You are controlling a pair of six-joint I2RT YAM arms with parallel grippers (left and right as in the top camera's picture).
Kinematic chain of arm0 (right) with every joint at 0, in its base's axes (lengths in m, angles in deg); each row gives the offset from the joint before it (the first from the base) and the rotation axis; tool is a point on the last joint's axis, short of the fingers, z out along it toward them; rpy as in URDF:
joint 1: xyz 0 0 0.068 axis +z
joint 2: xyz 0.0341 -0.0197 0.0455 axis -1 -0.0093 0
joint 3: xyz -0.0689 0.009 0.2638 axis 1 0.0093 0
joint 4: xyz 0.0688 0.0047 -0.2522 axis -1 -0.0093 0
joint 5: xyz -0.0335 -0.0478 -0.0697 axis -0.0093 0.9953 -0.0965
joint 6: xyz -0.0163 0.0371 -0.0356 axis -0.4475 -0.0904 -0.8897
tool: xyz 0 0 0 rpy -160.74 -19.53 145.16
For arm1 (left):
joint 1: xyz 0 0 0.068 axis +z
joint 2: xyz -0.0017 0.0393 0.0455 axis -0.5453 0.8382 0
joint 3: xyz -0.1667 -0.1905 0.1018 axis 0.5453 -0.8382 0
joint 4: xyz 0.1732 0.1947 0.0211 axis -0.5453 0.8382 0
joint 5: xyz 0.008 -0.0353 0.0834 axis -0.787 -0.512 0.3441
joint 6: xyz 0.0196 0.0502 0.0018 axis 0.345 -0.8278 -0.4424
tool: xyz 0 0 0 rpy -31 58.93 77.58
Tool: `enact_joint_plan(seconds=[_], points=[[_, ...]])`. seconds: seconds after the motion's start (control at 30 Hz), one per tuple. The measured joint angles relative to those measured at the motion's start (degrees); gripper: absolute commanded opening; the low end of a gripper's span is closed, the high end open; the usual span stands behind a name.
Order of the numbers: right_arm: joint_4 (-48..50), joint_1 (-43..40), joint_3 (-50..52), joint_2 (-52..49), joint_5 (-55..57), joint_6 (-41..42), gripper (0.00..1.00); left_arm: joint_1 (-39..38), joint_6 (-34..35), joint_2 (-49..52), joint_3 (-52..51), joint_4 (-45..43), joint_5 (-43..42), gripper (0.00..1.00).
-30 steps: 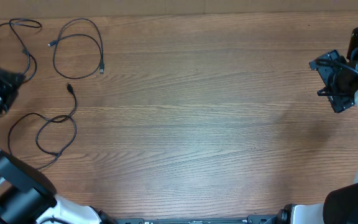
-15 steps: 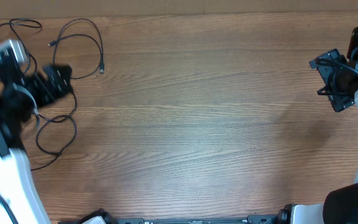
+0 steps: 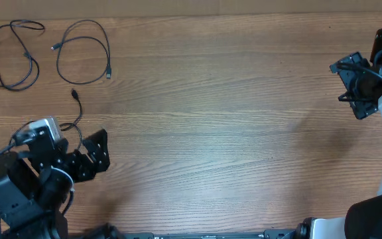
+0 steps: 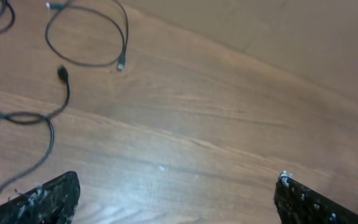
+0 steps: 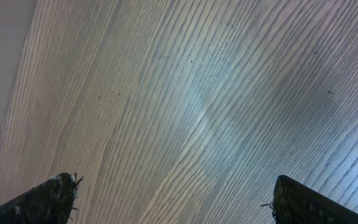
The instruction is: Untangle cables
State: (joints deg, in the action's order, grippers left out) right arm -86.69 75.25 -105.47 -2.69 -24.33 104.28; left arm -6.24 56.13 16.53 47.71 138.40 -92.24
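While left and right jaws both gape empty, three thin black cables (image 4: 62, 73) lie apart in loose loops.

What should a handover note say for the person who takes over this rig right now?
Left gripper: open, empty, over the brown wooden table.
Right gripper: open, empty, at the far right, away from the cords.
Things: the far-left thin black cord and the second thin black cord lie as separate loops. The third thin black cord lies below them, its lower part hidden under the left arm.
Done: the visible parts lie apart.
Left: check the hidden part; otherwise probably nothing.
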Motion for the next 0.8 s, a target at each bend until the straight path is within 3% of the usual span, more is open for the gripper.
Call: enact_joint_plan(seconds=[0.2,0.33,0.5,0.8], points=[[-0.02,0.0,0.0,0.0,0.02,0.0,1.0,-1.01,0.02,-0.13,-0.24,0.68,0.59,1.0],[0.0,0.02,0.0,0.0,0.02,0.0,1.0,-7.56,0.02,-2.03,-0.35,0.68,1.07,0.99],[-0.02,0.0,0.0,0.0,0.04,-0.02,1.0,-16.37,0.02,-9.18,-0.37,0.7,1.03,1.0],[0.02,0.0,0.0,0.0,0.02,0.0,1.0,-17.09,0.0,-23.02,-0.37,0.72,1.05,0.99]])
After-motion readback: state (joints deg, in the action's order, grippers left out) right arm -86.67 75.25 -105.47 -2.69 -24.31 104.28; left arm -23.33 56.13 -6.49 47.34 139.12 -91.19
